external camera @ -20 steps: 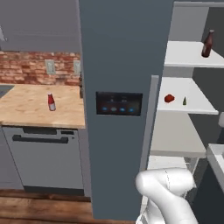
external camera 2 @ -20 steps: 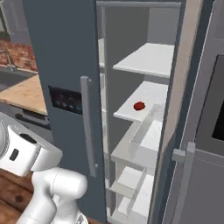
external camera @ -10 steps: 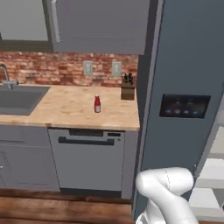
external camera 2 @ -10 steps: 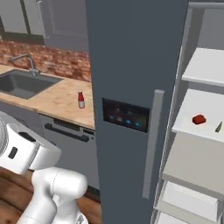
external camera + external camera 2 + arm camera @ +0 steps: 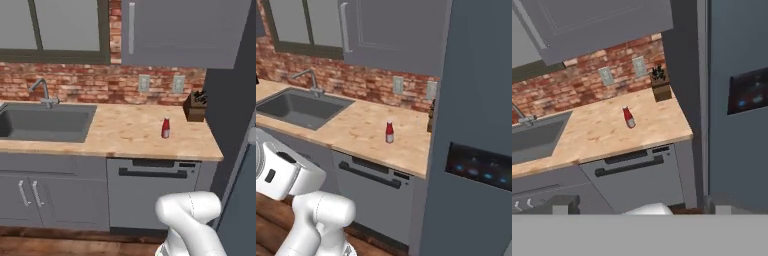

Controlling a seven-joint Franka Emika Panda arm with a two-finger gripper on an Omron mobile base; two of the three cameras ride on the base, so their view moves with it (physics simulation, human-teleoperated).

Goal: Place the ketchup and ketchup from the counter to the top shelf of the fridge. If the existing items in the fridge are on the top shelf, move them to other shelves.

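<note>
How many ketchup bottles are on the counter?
1. The red ketchup stands upright on the counter, between the sink and the knife block. Others may be out of view.

The base has been driven leftward: the open white fridge interior has been lost from sight, and the light tan wood-grain counter (image 5: pixel 130 131) with the bright red white-capped ketchup bottle (image 5: pixel 165 128) is now faced.
</note>
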